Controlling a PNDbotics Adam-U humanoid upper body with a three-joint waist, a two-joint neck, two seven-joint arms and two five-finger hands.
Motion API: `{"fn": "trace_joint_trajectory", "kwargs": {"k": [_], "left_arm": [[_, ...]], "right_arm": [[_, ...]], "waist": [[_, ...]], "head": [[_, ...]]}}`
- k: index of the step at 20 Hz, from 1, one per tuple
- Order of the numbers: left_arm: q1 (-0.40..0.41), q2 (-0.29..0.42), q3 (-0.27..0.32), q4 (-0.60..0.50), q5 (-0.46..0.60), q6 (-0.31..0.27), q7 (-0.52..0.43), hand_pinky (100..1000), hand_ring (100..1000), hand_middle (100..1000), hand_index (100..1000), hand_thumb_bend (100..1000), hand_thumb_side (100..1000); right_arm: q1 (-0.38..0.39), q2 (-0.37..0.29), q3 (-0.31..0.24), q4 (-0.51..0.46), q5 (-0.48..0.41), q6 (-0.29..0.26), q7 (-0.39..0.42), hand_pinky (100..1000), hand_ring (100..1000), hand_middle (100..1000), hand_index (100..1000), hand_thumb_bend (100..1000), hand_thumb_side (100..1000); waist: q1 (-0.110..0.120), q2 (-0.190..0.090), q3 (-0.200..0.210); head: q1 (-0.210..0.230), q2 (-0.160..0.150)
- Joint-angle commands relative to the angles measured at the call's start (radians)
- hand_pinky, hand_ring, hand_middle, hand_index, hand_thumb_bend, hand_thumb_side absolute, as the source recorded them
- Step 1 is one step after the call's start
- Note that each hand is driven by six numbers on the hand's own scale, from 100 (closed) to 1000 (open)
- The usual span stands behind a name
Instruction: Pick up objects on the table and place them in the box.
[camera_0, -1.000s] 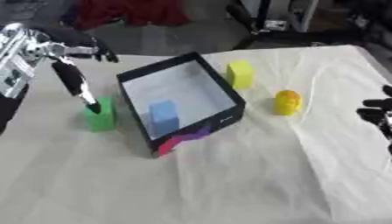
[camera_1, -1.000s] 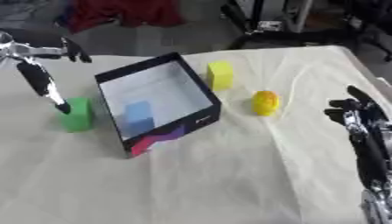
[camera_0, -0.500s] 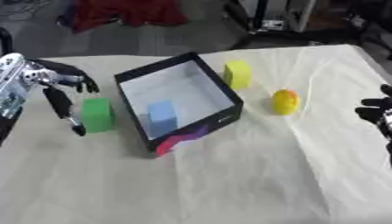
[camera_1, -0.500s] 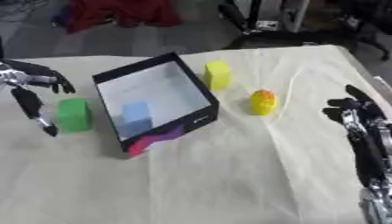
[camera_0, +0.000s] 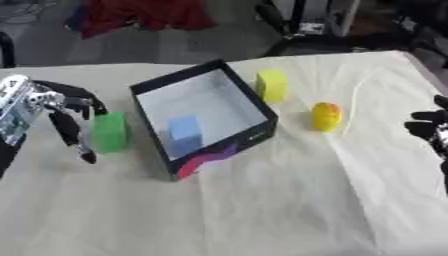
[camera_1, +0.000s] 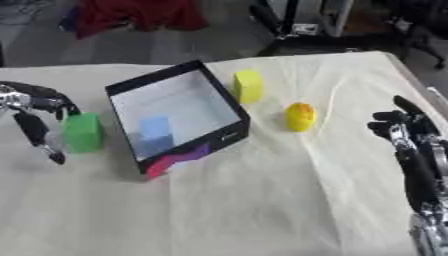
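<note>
Green block (camera_0: 110, 131) stands upright on the cloth-covered counter (camera_0: 289, 200), just left of the black box (camera_0: 203, 118). Left hand (camera_0: 66, 116) sits beside it, fingers (camera_0: 73, 136) spread and curled, pointing down at a slant, clamped on nothing. Contact with the block: cannot tell. Block looks light, rigid, flat-sided, likely not slippery; best held across its two broad faces. Blue block (camera_0: 185, 130) is inside the box. Right hand (camera_1: 411, 145) rests idle at the right edge, fingers relaxed.
</note>
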Motion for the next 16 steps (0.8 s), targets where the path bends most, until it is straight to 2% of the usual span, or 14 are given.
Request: {"fn": "trace_joint_trajectory", "kwargs": {"k": [1, 2, 3, 4, 6, 11, 16], "left_arm": [[-0.007, 0.003, 0.011, 0.005, -0.024, -0.004, 0.097, 751, 615, 594, 744, 528, 415], [-0.007, 0.001, 0.012, 0.006, -0.03, -0.004, 0.134, 733, 590, 565, 718, 461, 407], [-0.006, 0.0, 0.012, 0.007, -0.036, -0.003, 0.172, 723, 577, 549, 704, 432, 402], [-0.007, 0.0, 0.014, 0.007, -0.041, -0.002, 0.207, 694, 540, 510, 667, 340, 391], [-0.008, 0.002, 0.018, 0.004, -0.044, 0.003, 0.276, 667, 498, 465, 617, 269, 376], [-0.034, 0.024, 0.036, -0.026, -0.031, 0.011, 0.35, 664, 484, 447, 598, 265, 370], [-0.12, 0.048, 0.056, -0.107, -0.018, 0.017, 0.376, 683, 499, 465, 620, 301, 389]], "right_arm": [[-0.009, -0.019, -0.008, -0.01, -0.002, -0.001, 0.0, 805, 706, 665, 917, 100, 664], [-0.009, -0.019, -0.008, -0.01, -0.002, -0.001, 0.0, 804, 705, 665, 917, 100, 664], [-0.009, -0.019, -0.009, -0.01, -0.003, -0.001, -0.001, 804, 705, 665, 917, 100, 664], [-0.009, -0.019, -0.009, -0.01, -0.003, -0.001, -0.001, 805, 705, 665, 917, 100, 664], [-0.008, -0.018, -0.009, -0.009, -0.003, -0.001, -0.001, 805, 705, 665, 917, 100, 664], [-0.007, -0.02, -0.009, -0.009, -0.003, -0.001, -0.001, 805, 705, 665, 917, 100, 664], [-0.004, -0.021, -0.009, -0.008, -0.004, -0.001, -0.001, 805, 705, 664, 917, 100, 664]], "waist": [[0.006, -0.02, 0.0], [0.005, -0.02, 0.0], [0.005, -0.02, 0.001], [0.005, -0.02, 0.001], [0.005, -0.02, 0.001], [0.005, -0.022, 0.003], [0.006, -0.026, 0.007]], "head": [[-0.002, -0.002], [-0.002, -0.002], [-0.002, -0.002], [-0.002, -0.002], [-0.003, -0.002], [-0.004, -0.002], [-0.005, -0.002]]}}
